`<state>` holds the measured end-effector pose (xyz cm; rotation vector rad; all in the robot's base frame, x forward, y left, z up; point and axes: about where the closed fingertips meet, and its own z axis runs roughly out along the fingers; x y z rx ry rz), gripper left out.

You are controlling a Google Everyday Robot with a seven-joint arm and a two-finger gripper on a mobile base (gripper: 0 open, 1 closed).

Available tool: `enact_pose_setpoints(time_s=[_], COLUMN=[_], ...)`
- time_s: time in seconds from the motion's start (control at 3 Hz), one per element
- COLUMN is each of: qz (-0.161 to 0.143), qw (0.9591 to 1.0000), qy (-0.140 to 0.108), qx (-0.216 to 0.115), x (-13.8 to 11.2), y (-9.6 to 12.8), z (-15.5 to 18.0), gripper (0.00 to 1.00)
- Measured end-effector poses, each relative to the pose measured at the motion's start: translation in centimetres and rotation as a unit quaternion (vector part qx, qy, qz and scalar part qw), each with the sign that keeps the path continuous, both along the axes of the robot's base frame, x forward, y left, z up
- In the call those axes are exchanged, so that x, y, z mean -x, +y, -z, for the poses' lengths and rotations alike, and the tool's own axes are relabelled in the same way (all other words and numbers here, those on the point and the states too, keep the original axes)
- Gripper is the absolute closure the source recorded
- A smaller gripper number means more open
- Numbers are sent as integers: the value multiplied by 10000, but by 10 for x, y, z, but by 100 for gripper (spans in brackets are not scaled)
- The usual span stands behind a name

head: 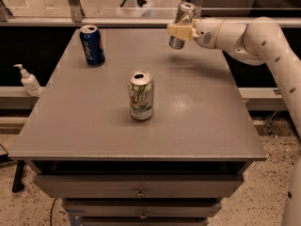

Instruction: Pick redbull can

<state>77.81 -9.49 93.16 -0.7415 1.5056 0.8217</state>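
The redbull can (182, 14), slim and silver-grey, is held in the air above the far right part of the grey table (197, 121), tilted slightly. My gripper (180, 30) is shut on the can around its middle, and the white arm (254, 36) reaches in from the right. The can's lower end hangs a little above the tabletop, with its shadow on the surface below.
A dark blue Pepsi can (92, 44) stands at the far left of the table. A white-and-green 7up can (140, 95) stands near the middle. A white pump bottle (29, 81) sits on a ledge to the left. Drawers (138, 192) are under the table.
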Motion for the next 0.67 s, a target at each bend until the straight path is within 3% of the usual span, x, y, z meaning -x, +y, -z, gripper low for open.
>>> enact_pose_setpoints(time_s=[0.33, 0.67], qz=[-501, -635], qw=[9983, 9976], qy=[-88, -66], qx=[-279, -263], x=[34, 39], y=[1, 6], z=[-37, -35], gripper=[100, 100])
